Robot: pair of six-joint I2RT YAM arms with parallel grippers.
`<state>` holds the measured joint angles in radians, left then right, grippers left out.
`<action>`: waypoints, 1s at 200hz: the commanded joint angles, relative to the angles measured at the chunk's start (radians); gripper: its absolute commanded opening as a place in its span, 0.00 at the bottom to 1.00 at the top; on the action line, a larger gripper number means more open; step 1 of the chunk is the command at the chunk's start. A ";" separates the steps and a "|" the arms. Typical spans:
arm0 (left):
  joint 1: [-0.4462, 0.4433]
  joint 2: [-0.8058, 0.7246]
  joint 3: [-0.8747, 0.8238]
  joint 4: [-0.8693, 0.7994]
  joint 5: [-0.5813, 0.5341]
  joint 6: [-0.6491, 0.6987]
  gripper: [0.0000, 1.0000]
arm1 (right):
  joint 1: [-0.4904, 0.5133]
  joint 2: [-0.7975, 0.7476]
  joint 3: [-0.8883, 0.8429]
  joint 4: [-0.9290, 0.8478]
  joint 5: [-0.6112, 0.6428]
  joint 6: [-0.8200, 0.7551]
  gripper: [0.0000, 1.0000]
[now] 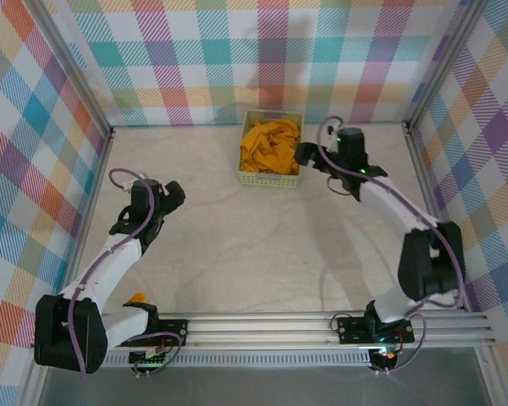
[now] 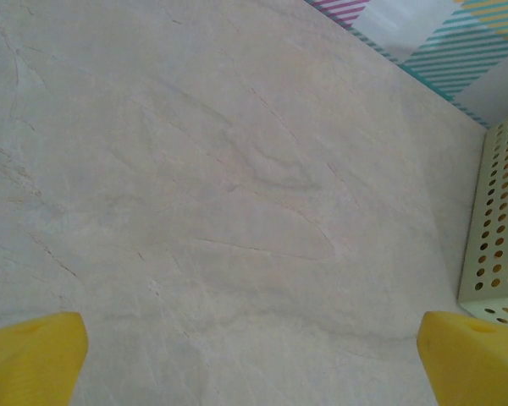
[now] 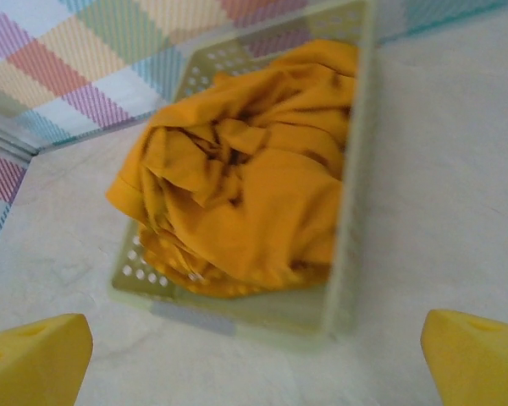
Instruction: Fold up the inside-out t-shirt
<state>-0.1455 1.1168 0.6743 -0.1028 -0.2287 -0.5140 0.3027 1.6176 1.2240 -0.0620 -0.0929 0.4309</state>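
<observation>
Mustard-orange cloth, the inside-out t-shirt (image 3: 245, 194), lies crumpled in a heap inside the pale green perforated basket (image 1: 271, 178). The basket stands on the marbled beige tabletop (image 1: 254, 254), close to the far checked wall (image 1: 237, 59). The shirt bulges above the rim, and in the right wrist view one fold drapes over a long wall of the basket.

The right tool (image 1: 309, 156) hangs just beside the basket's right side, apart from it. Its yellow fingers (image 3: 34, 359) are spread wide and grasp nothing, and the basket's right wall stands between them and the cloth.

The left tool (image 1: 171, 194) is well apart from the basket, over bare tabletop to the left. It is likewise released and empty, and a corner of the basket shows at the right edge of its wrist view. Both arm bases are bolted to a metal rail (image 1: 305, 326) along the near edge.
</observation>
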 commanded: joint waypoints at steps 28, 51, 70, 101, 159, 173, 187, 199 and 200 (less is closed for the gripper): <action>-0.001 -0.088 -0.058 0.017 -0.028 -0.029 1.00 | 0.097 0.309 0.317 -0.061 0.040 -0.030 1.00; 0.000 -0.105 -0.046 -0.004 -0.036 -0.010 1.00 | 0.125 0.435 0.469 -0.102 0.062 -0.043 1.00; 0.000 -0.112 -0.045 -0.004 -0.018 -0.003 1.00 | 0.128 0.546 0.600 -0.144 0.060 -0.032 1.00; 0.000 -0.114 -0.049 -0.001 -0.001 0.002 1.00 | 0.134 0.712 0.823 -0.254 0.065 -0.027 1.00; -0.001 -0.107 -0.053 0.015 0.034 0.002 1.00 | 0.138 0.976 1.200 -0.491 0.152 -0.024 0.99; -0.002 -0.108 -0.053 0.015 0.037 0.000 1.00 | 0.133 1.002 1.240 -0.522 0.197 -0.026 0.93; 0.000 -0.110 -0.052 0.012 0.040 0.000 1.00 | 0.120 1.006 1.239 -0.514 0.215 -0.026 0.85; 0.000 -0.110 -0.052 0.011 0.040 -0.001 1.00 | 0.108 1.010 1.242 -0.508 0.218 -0.026 0.75; 0.000 -0.109 -0.052 0.012 0.040 -0.001 1.00 | 0.107 1.011 1.243 -0.508 0.219 -0.026 0.74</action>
<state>-0.1455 1.0225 0.6304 -0.1028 -0.2020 -0.5270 0.4290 2.6095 2.4302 -0.4999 0.0692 0.4026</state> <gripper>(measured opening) 0.997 0.825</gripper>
